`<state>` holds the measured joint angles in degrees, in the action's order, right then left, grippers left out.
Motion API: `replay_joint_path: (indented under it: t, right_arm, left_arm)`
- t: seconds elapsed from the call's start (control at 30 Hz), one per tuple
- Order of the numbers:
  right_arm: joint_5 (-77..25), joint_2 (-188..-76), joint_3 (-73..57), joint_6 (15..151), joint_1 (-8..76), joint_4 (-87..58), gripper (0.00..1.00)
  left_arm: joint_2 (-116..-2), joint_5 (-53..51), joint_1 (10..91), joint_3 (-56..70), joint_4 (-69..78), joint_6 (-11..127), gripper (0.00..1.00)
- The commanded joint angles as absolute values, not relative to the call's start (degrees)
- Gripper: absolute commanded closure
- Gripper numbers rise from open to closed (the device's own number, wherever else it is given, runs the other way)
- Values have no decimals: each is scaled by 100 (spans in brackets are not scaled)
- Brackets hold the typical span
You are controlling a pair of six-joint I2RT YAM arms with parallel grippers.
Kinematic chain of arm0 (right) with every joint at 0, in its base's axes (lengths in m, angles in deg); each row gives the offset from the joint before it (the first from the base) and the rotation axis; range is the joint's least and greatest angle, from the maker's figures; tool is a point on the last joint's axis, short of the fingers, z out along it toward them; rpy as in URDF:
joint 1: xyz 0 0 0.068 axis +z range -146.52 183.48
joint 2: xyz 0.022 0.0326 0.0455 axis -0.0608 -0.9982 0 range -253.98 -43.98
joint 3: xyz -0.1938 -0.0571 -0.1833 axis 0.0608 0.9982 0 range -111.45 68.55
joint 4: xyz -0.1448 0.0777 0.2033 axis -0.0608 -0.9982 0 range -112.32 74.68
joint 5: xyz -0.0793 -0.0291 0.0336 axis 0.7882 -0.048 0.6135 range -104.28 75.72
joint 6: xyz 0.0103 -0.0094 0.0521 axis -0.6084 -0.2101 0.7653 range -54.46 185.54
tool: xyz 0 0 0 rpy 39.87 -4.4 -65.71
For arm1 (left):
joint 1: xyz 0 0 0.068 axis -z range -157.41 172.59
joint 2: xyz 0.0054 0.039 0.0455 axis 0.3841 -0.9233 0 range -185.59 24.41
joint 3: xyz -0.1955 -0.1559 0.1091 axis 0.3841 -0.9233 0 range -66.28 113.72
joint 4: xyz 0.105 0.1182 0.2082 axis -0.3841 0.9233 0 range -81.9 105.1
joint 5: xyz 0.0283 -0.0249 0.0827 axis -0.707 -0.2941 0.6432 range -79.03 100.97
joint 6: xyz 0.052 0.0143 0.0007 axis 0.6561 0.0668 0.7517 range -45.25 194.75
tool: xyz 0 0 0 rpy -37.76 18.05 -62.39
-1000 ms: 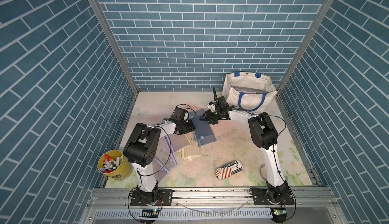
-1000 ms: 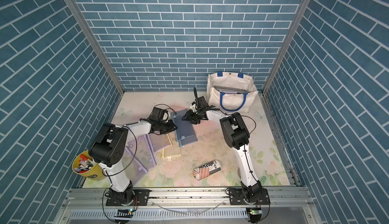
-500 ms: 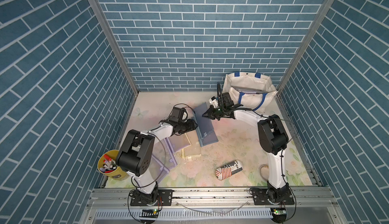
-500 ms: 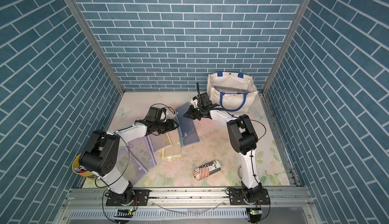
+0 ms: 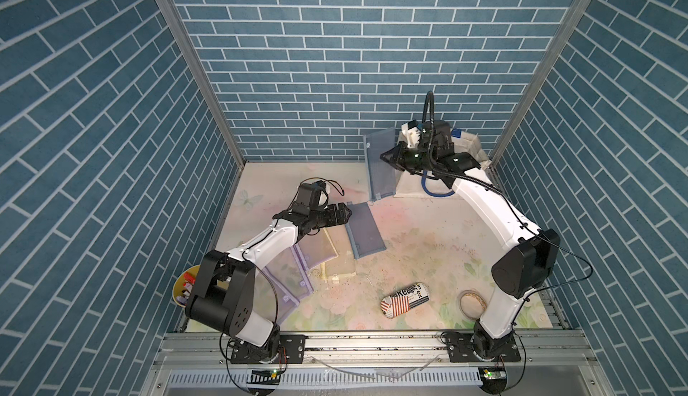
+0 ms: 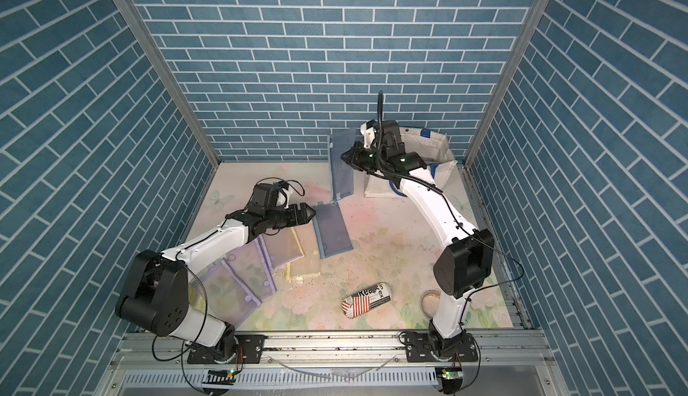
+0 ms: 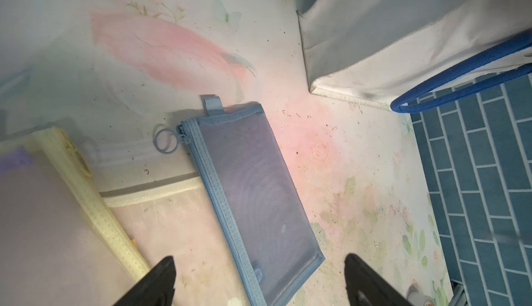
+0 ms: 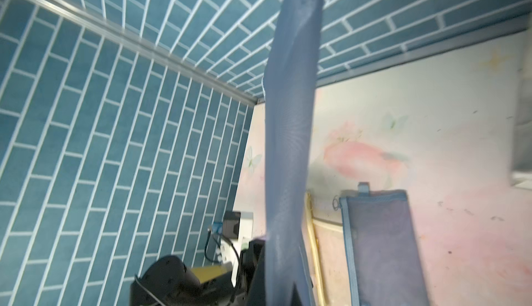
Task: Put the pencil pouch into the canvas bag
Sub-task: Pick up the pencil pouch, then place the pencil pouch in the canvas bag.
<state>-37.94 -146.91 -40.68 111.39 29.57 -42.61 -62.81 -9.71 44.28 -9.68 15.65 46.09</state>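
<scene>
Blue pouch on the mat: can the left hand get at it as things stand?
Probably yes. The left hand hangs open over the mat pouch, nothing lies on it, and the right hand holds the lifted pouch away by the bag.

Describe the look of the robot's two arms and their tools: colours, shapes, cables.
Both arms match: the left arm and right arm have smooth white links joined by bulky black rounded joint housings. Thin black cables run loosely along them. The left tool and right tool are black and tapered. A thick black hose arches over the right wrist.
</scene>
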Motion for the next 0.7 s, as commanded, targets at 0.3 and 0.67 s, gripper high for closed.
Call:
replay_joint_path:
  t: [0.3,0.67]
  right_arm:
    - [-773,-14624,-5158,12711,1958,-4605,100]
    - [487,-15318,-5119,14125,1588,-3106,100]
  left_arm:
    - [-6349,-730,5177,-167,2019,5327,8]
    - [-6074,-695,5234,-358,2075,5367,8]
